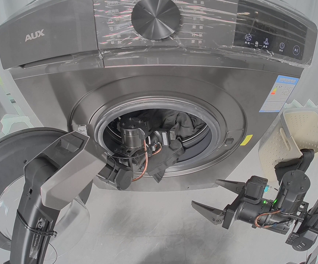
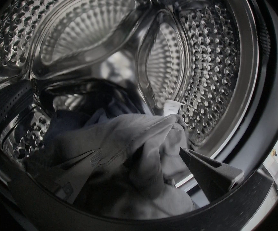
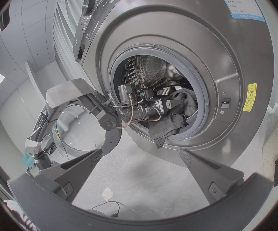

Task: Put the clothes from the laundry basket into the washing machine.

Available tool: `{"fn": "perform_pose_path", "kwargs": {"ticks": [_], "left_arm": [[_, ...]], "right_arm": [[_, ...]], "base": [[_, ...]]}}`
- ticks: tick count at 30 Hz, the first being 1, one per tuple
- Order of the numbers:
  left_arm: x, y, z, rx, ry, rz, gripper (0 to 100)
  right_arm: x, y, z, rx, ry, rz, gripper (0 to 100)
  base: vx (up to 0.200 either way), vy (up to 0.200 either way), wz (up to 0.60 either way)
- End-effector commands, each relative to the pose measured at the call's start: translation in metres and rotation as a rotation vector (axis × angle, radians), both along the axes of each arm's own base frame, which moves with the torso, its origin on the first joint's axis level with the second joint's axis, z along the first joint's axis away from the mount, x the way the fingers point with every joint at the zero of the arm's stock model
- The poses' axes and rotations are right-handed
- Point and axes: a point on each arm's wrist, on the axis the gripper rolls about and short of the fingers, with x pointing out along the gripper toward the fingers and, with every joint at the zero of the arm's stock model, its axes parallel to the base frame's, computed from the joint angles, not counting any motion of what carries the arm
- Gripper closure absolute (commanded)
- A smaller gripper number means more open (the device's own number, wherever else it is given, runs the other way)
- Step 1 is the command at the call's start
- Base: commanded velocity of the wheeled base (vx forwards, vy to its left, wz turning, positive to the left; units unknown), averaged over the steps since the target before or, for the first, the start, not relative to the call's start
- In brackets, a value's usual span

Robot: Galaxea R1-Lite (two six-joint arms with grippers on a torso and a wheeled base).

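The washing machine (image 1: 56,88) stands with its round opening facing me. My left arm's wrist (image 1: 129,132) reaches through that opening into the drum (image 2: 209,48). A grey-black garment (image 2: 119,151) lies heaped at the drum's bottom. The left gripper (image 2: 139,151) is open over it; both fingers show, one dim against the cloth. Part of the dark garment (image 1: 164,160) (image 3: 167,127) hangs out over the door seal. My right gripper (image 1: 205,193) (image 3: 140,151) is open and holds nothing, low in front of the machine. The white laundry basket (image 1: 305,129) stands tilted beside it, a dark cloth (image 1: 294,164) draped over its edge.
The machine's round glass door (image 1: 5,173) is swung open on the left, behind my left arm. Bare grey floor (image 1: 159,224) lies in front of the machine. A thin cable (image 3: 108,204) lies on the floor below the right gripper.
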Motion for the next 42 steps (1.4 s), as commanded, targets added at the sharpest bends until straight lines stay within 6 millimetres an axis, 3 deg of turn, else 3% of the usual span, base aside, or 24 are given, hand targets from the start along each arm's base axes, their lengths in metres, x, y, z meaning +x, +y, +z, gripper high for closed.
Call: {"fn": "perform_pose_path", "kwargs": {"ticks": [1,5,11,19,20,25,30,34,42], "left_arm": [[-0.023,-0.001,0.020,0.027,0.048,-0.055,0],[-0.029,-0.006,0.008,0.058,0.087,-0.073,0],[-0.027,-0.010,-0.025,0.119,0.148,-0.085,0],[-0.021,-0.008,-0.044,0.170,0.173,-0.076,0],[-0.020,-0.008,-0.042,0.166,0.166,-0.076,100],[-0.011,-0.013,-0.030,0.126,0.110,-0.061,100],[0.013,-0.011,0.008,0.016,-0.018,0.018,100],[0.025,-0.008,0.021,-0.029,-0.078,0.045,100],[0.045,-0.010,0.018,-0.089,-0.163,0.103,100]], "right_arm": [[0.000,0.001,-0.001,-0.001,0.002,0.003,0],[0.000,0.001,-0.001,-0.001,0.002,0.003,0],[0.000,0.000,0.000,0.000,0.001,0.003,0],[0.000,0.001,0.000,0.000,0.000,0.003,0],[0.000,0.001,0.000,0.000,0.000,0.003,0],[0.000,0.001,0.000,0.000,0.000,0.004,0],[-0.001,0.002,0.001,0.004,-0.004,0.009,0],[0.000,0.002,0.001,0.005,-0.005,0.009,0],[0.000,0.003,0.001,0.004,-0.004,0.009,0]], "base": [[0.000,0.000,0.00],[0.000,0.000,0.00],[0.000,0.000,0.00],[0.000,0.000,0.00],[0.000,0.000,0.00],[0.000,0.000,0.00],[0.000,0.000,0.00],[0.000,0.000,0.00],[0.000,0.000,0.00]]}}
